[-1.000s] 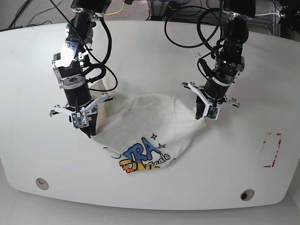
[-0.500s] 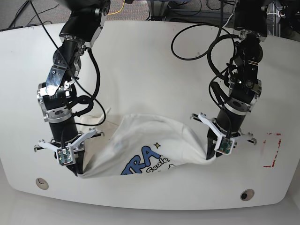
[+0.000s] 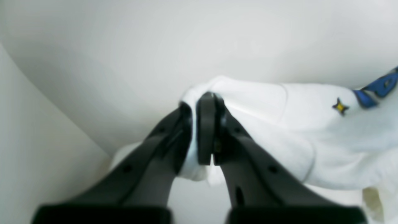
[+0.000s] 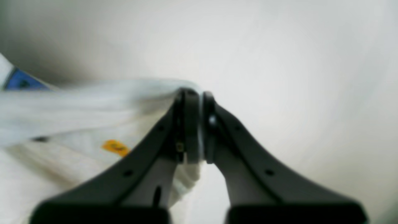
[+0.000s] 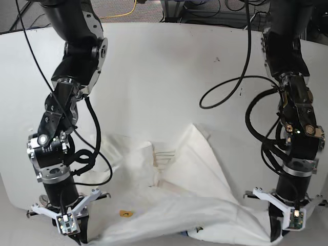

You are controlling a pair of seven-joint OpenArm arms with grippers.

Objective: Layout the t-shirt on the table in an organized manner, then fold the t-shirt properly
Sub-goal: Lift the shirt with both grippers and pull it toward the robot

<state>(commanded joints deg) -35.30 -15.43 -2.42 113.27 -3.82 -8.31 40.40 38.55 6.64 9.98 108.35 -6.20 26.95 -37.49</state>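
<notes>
The white t-shirt [image 5: 179, 205] lies spread and wrinkled near the front of the table [image 5: 169, 77], its front edge stretched between both grippers. A small orange bit of print [image 5: 124, 213] shows in the base view, and also a star and a bit of blue near the front edge. My left gripper [image 5: 277, 233] at the lower right is shut on a shirt corner. The left wrist view shows the gripper [image 3: 199, 105] pinching white cloth [image 3: 279, 124], with a yellow star [image 3: 340, 106] and blue lettering beside it. My right gripper [image 5: 81, 237] at the lower left is shut on the other corner, seen close in the right wrist view as the gripper [image 4: 199, 96] on cloth [image 4: 62, 102].
Black cables [image 5: 225, 97] loop from both arms over the back half of the table. A small dark speck [image 5: 217, 59] marks the tabletop. Floor with cables and a yellow wire [image 5: 128, 11] lies beyond the far edge.
Both arms have pulled toward the table's front edge, dragging the shirt with them. The cloth has turned over, so the coloured lettering seen earlier is now almost all hidden.
</notes>
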